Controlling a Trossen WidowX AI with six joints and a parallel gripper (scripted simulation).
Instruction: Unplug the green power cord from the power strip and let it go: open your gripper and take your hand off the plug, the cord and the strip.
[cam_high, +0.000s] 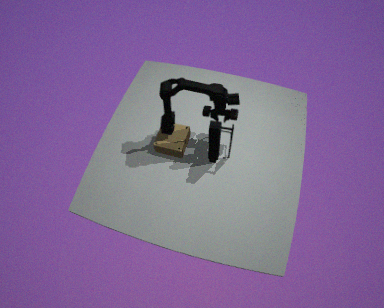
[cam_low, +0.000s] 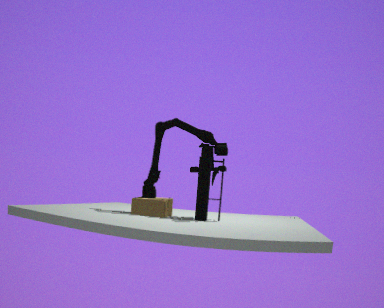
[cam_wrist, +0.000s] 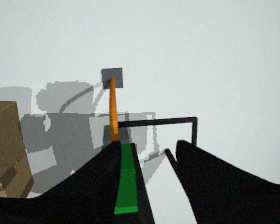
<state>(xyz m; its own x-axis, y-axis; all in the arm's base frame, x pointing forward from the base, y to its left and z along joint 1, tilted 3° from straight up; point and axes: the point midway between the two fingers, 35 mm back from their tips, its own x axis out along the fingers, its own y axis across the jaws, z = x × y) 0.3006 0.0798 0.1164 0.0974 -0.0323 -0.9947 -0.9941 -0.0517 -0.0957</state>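
A black power strip (cam_high: 214, 142) (cam_low: 202, 200) stands upright on the grey board (cam_high: 150, 210). In the wrist view I look down along it, and a green piece (cam_wrist: 128, 181), the plug or cord, lies on its face. An orange line (cam_wrist: 114, 106) runs on from there to a small grey square (cam_wrist: 115, 77) on the board. My gripper (cam_high: 218, 114) (cam_low: 212, 170) (cam_wrist: 149, 147) hangs at the strip's top end with its fingers partly apart. The green piece shows close to the left finger, and I cannot tell whether they touch. Nothing is clamped.
A thin dark wire frame (cam_high: 231, 140) (cam_low: 220, 195) (cam_wrist: 159, 121) stands right beside the strip. The arm's base sits on a tan box (cam_high: 172, 140) (cam_low: 152, 206) (cam_wrist: 9, 147) to the left. The board ends in purple surroundings on all sides.
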